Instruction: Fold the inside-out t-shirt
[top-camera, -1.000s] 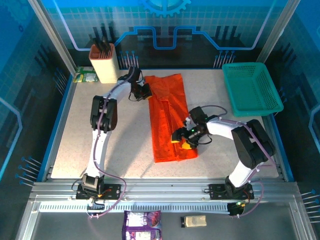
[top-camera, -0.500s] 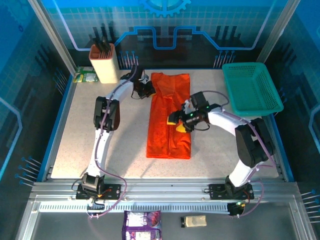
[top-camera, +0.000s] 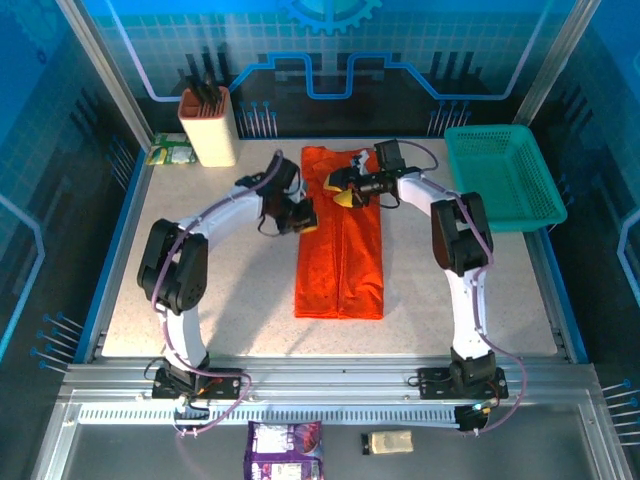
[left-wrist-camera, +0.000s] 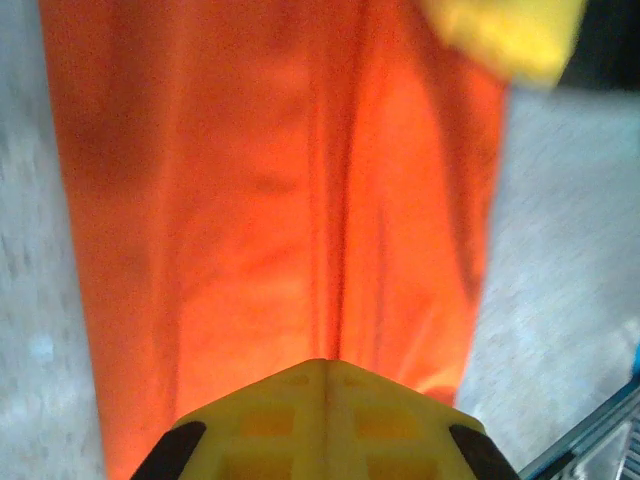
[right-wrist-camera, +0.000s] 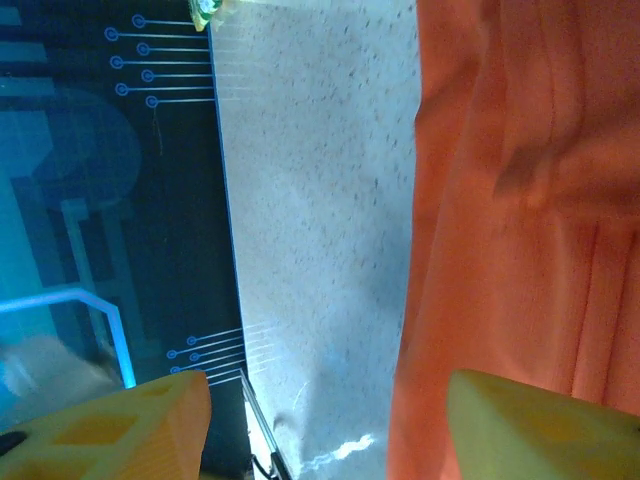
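The orange-red t-shirt lies flat on the table as a long narrow strip running from the far edge toward me. My left gripper sits at the strip's left edge, about a third of the way down. In the left wrist view its yellow fingers meet tip to tip, so my left gripper is shut well above the t-shirt; no cloth shows between them. My right gripper hovers over the far end of the shirt. In its wrist view my right gripper is open wide, with the t-shirt under its right finger.
A teal mesh basket stands at the far right. A beige knife block and a green packet sit at the far left corner. Two small packets lie below the table's front rail.
My right gripper moved from the shirt's near right part up to its far end. My left gripper came from the far collar down along the left edge. The shirt now lies straighter.
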